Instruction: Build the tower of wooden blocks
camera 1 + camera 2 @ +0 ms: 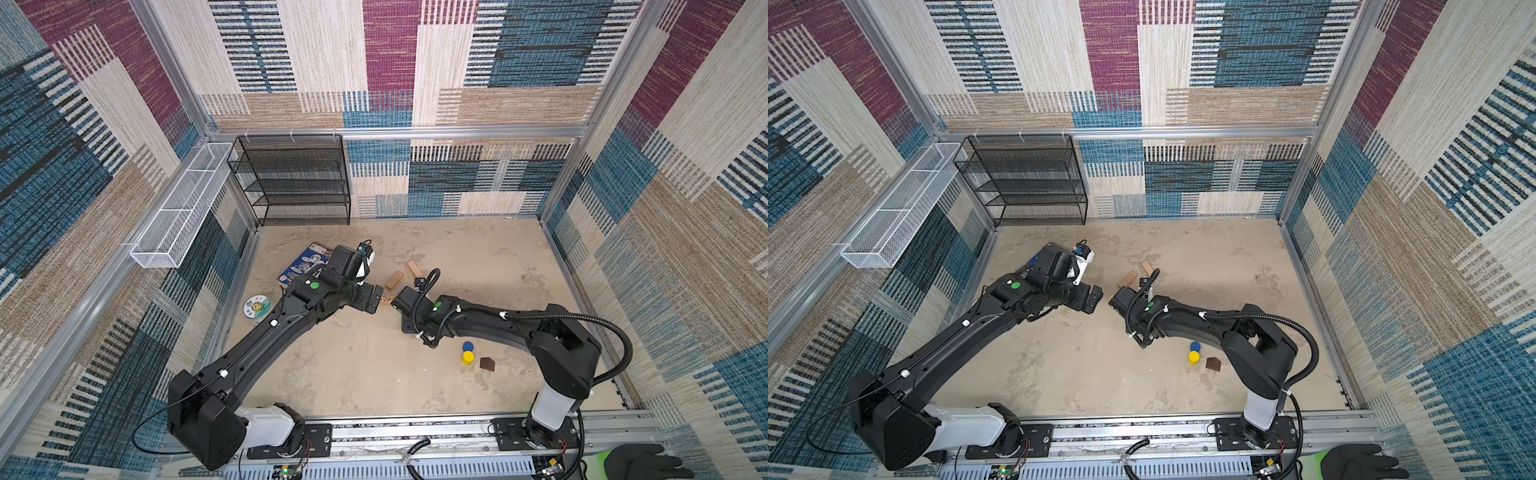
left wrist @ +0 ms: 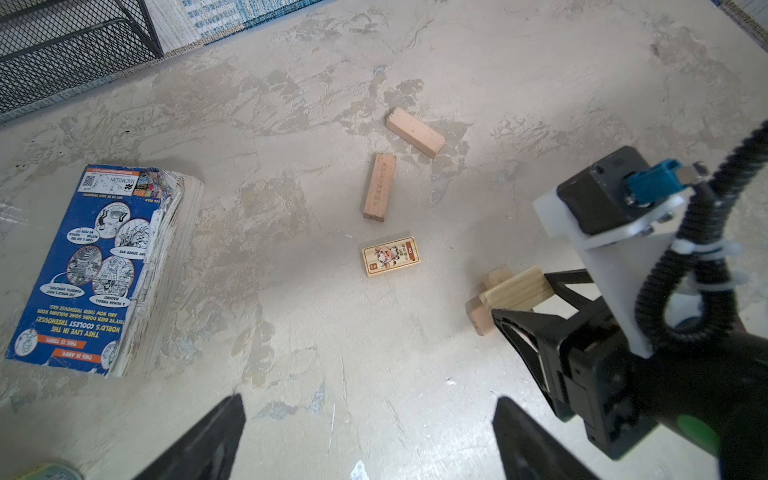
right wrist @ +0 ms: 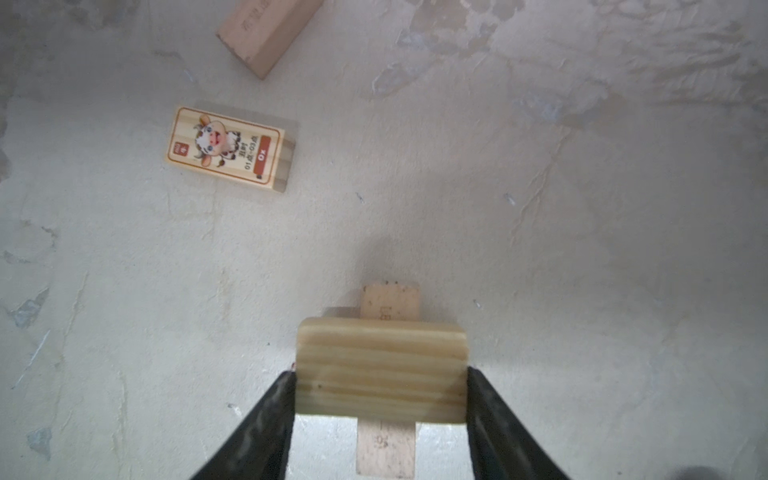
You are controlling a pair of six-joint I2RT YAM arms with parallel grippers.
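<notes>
- Tan mottled table (image 1: 365,374), patchwork carpet walls all round.
- Your right gripper (image 3: 380,376) is clamped on a striped block (image 3: 380,361), one finger on each end. It sits mid-table, hidden under the wrist in both top views.
- Under that block a cross bar (image 3: 386,451) runs at right angles and sticks out on both sides. You can't tell whether the block rests on it or hangs just above.
- A second pale end (image 3: 338,312) peeks out beside the cross bar, too hidden to sort out.
- Printed block (image 3: 226,147) lies flat with the cow picture up, near the stack but apart from it. In a top view it shows between your two grippers (image 1: 387,298).
- Your left gripper (image 2: 370,401) has its jaws spread wide with nothing in them, above bare table on the near side of the printed block.
- Lettered bar (image 2: 379,187) and plain bar (image 2: 415,132) lie loose farther back, close together, not touching.
- Yellow cylinder (image 1: 468,357) stands upright, with the blue disc (image 1: 468,346) right behind it and the dark-brown house piece (image 1: 487,364) just beside. All three sit by your right arm, well apart from the stack.
- Blue book (image 2: 83,270) and round jar (image 1: 257,308) are on the left side of the table.
- Black mesh rack (image 1: 291,178) stands in the back left corner, and a white wire basket (image 1: 178,208) hangs on the left wall.
- Gloved hand (image 1: 648,461) rests at the front right, outside the rail.
</notes>
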